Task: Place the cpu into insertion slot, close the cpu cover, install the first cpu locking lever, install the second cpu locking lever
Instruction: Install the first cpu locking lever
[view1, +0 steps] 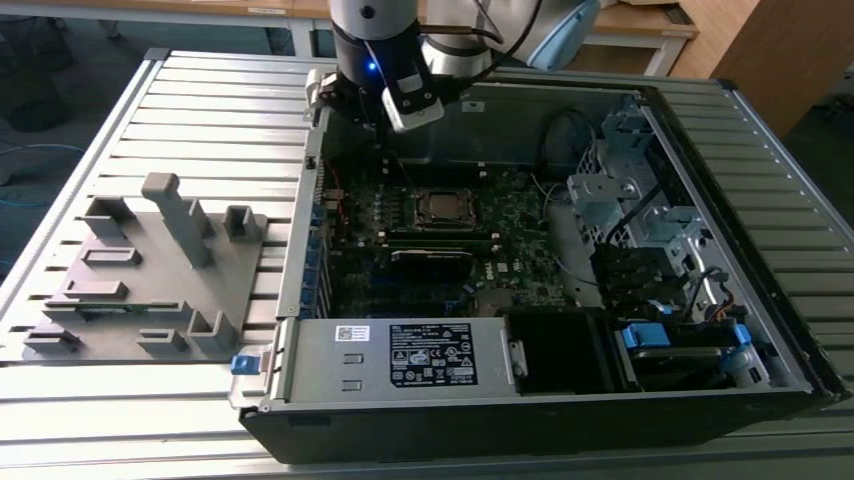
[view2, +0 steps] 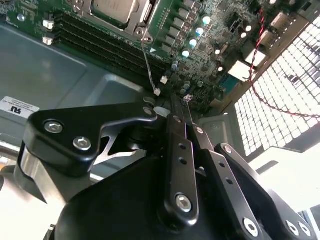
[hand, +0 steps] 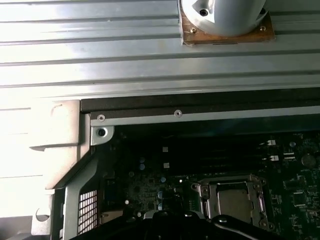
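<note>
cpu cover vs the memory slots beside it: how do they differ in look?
The cpu cover is a silvery square frame; the memory slots are black, long and narrow. The cover is one piece, with the cpu showing through its window; the slots are several parallel rows. Both sit side by side on the motherboard.

— Where is your arm (view1: 387, 50) hovering?
— It's hanging over the computer case (view1: 534, 435)'s rim, near the insertion slot (view1: 416, 209) where the cpu (view1: 449, 207) is sitting. A grey fixture (view1: 147, 280) is lying on the table (view1: 200, 120).

Dull silvery-grey metal cpu (hand: 235, 202)
</note>
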